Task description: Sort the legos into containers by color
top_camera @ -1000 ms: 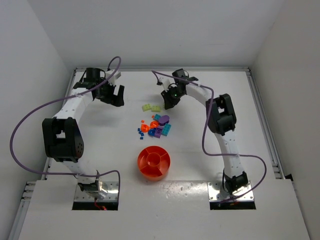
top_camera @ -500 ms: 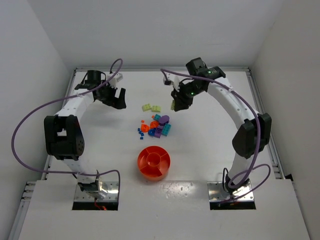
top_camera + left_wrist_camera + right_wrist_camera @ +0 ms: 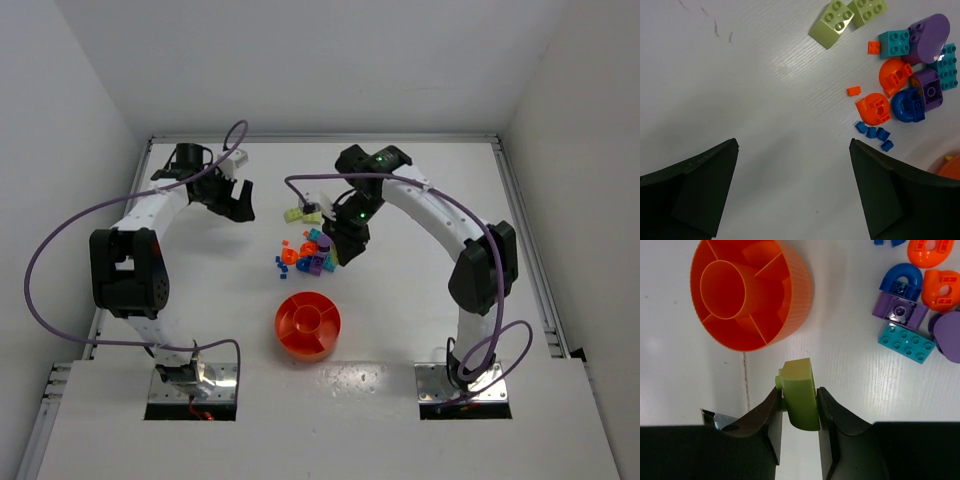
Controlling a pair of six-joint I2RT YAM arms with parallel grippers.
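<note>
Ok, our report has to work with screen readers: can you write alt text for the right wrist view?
The right claw grips a yellow-green brick over a white table. An orange divided tray, its visible compartments empty, sits at upper left. Loose bricks in teal, purple, blue and orange lie at upper right.

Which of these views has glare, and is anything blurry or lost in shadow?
Left wrist view: a soft sheen streaks the table; the bricks are sharp. Right wrist view: crisp, with the yellow-green brick and tray well lit and the fingers dark. Top view: even light, faint shadows, no blur.
</note>
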